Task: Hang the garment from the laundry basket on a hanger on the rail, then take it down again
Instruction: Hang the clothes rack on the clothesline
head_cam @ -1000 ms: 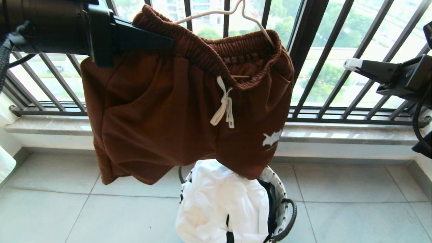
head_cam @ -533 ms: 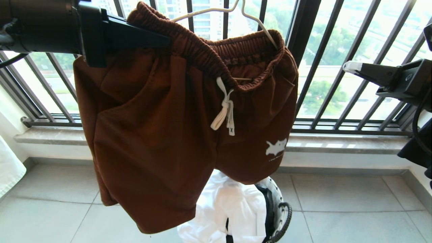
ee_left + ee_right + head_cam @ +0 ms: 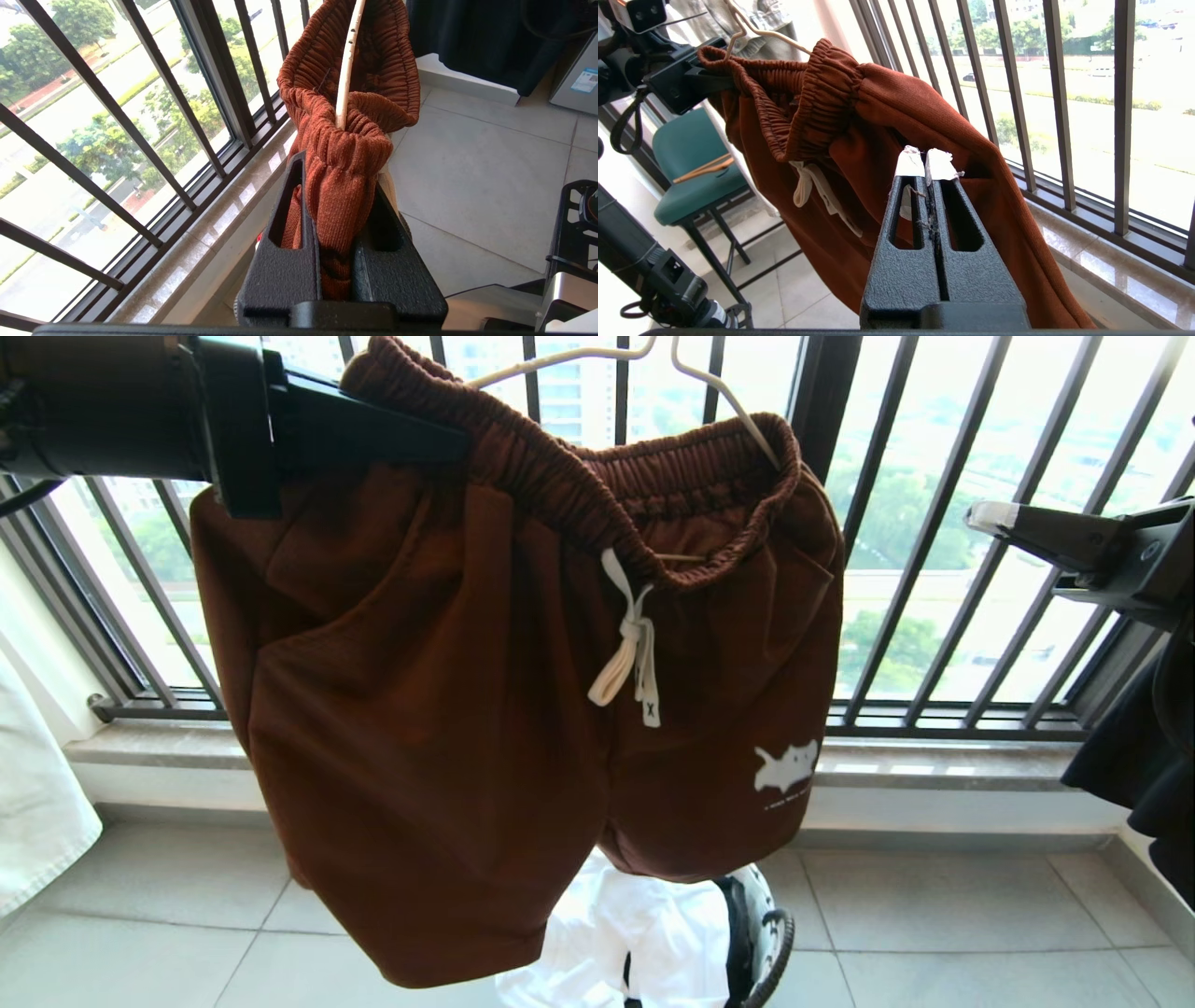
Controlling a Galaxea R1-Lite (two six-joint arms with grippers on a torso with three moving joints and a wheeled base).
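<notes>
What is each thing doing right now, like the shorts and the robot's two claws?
rust-brown shorts: hanging off the floor, waistband stretched over the hanger
wire hanger: threaded inside the waistband, hook out of view
left gripper: shut on the waistband's end
right gripper: shut, empty, apart from the shorts
laundry basket: on the floor, white cloth spilling out

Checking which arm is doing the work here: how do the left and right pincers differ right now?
The left pincer is clamped on the shorts' gathered waistband at one end, beside the hanger wire; the right pincer is shut on nothing. The left one touches the shorts, while the right one hangs off to their side, apart from them. Both have black fingers; only the right's tips carry white tape.
</notes>
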